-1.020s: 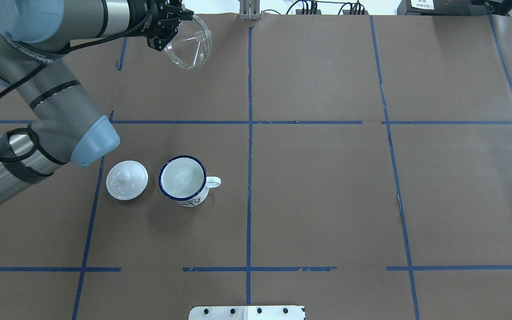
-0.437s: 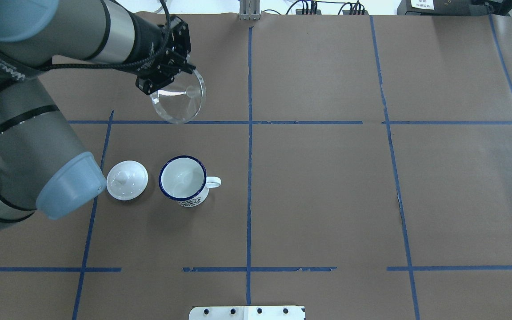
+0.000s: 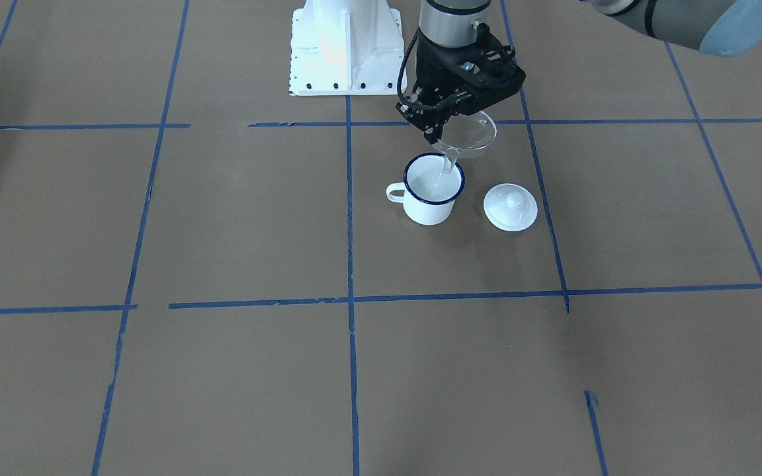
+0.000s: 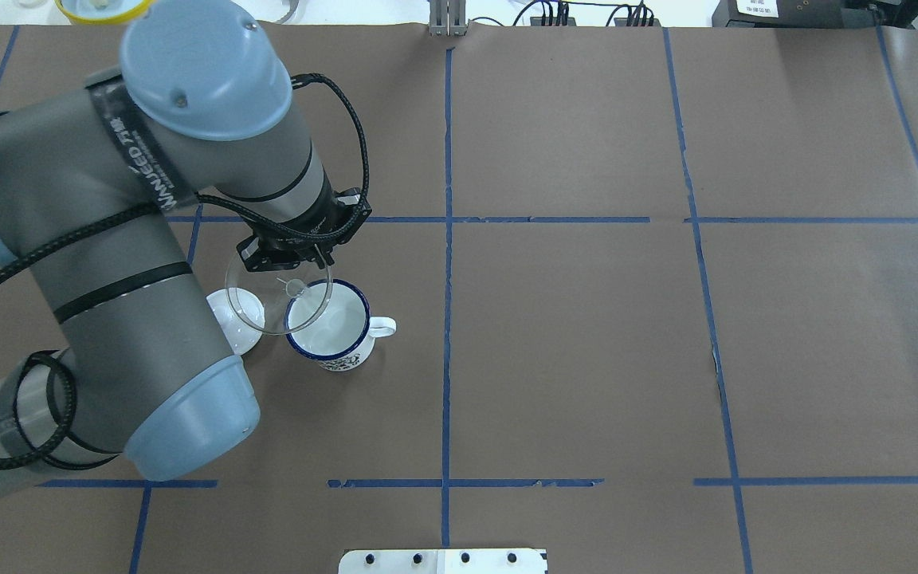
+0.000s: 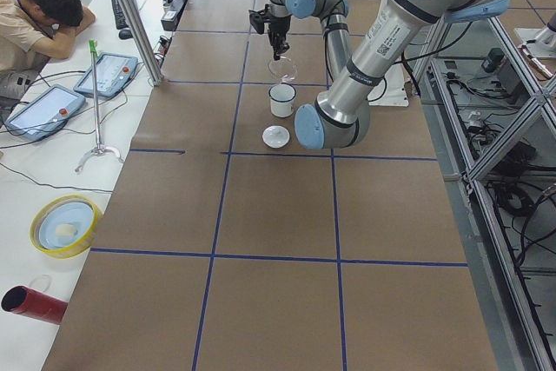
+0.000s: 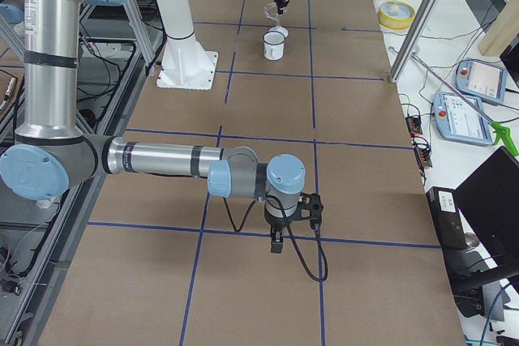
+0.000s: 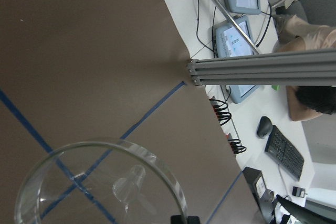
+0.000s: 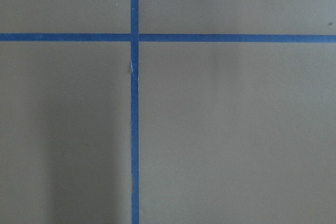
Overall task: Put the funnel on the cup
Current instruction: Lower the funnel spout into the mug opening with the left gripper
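Left gripper (image 4: 293,257) clamped on the rim of the funnel (image 4: 278,293), which hangs in the air, tilted, wide mouth up and stem down. Not seated on anything.

From the front, the funnel (image 3: 468,134) sits above and a little behind the cup (image 3: 430,193), with the stem tip over the cup's open mouth, near its back rim. Whether the tip is already lower than the rim, I can't make out; the clear plastic blurs against the white inside.

From overhead, the funnel's rim overlaps the left part of the cup (image 4: 330,328) and the edge of the lid (image 4: 240,339).

Cup stands upright on the table (image 4: 586,359), handle toward my right side. Lid (image 3: 510,207) lies flat just beside the cup on my left side, not touching it.

My left wrist camera: funnel (image 7: 100,182) fills the bottom edge, brown table beyond.

Right gripper (image 6: 276,241) hovers low over the table, well apart from the cup. It is open. Its camera shows only blue tape lines (image 8: 134,129).
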Available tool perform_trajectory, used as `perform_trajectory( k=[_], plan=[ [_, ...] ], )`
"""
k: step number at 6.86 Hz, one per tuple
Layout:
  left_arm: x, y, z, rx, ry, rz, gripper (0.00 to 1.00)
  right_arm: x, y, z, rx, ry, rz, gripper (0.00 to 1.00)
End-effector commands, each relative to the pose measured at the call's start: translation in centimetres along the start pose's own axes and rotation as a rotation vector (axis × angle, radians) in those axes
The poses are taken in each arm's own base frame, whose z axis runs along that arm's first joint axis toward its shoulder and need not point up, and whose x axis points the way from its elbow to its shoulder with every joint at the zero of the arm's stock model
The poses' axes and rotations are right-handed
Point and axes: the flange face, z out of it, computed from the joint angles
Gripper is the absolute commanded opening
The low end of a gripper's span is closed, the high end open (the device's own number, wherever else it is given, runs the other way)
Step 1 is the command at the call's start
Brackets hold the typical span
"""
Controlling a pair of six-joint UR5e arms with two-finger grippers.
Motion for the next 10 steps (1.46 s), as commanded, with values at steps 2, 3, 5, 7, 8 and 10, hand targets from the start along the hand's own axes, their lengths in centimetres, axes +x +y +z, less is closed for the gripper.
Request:
perform_trajectory(
  k=[2,3,5,7,8,10],
  plan=[
    [2.6,-0.8,3.6,-0.026,-0.052,0.074,0.00,0.0,0.0,0.0,0.000,0.000,0.000,1.00],
    [3.6,-0.2,5.7,-0.039,-0.040,0.095,0.00,0.0,0.0,0.0,0.000,0.000,0.000,1.00],
    [3.6,0.4,8.0,-0.052,-0.056,0.125,0.00,0.0,0.0,0.0,0.000,0.000,0.000,1.00],
    [3.4,1.5,9.2,-0.066,-0.073,0.145,0.00,0.0,0.0,0.0,0.000,0.000,0.000,1.00],
    [3.4,1.9,9.4,-0.069,-0.074,0.150,0.00,0.0,0.0,0.0,0.000,0.000,0.000,1.00],
    [3.5,2.1,9.7,-0.071,-0.074,0.155,0.00,0.0,0.0,0.0,0.000,0.000,0.000,1.00]
  ],
)
